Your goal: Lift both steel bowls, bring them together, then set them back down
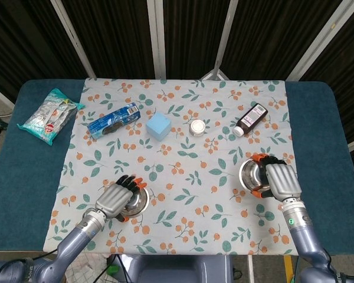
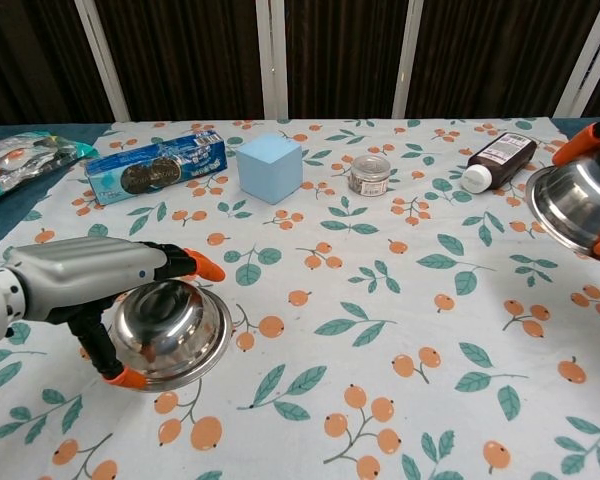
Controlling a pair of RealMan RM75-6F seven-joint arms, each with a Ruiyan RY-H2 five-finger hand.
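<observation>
Leftmost, the left hand (image 2: pixel 75 285) lies over a shiny round steel bowl (image 2: pixel 180 330) on the floral tablecloth (image 2: pixel 380 300), fingers curved across the rim, thumb at its near edge. Further right, the right hand (image 1: pixel 281 181) grips a second steel bowl (image 2: pixel 580 205), tilted above the cloth.

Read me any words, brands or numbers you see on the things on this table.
Blue cookie pack: white print, too blurred to read.
Brown bottle: label text too small to read.
Snack bag: print unreadable.
Small jar: label text too small to read.
Blue cube: no text visible.
</observation>
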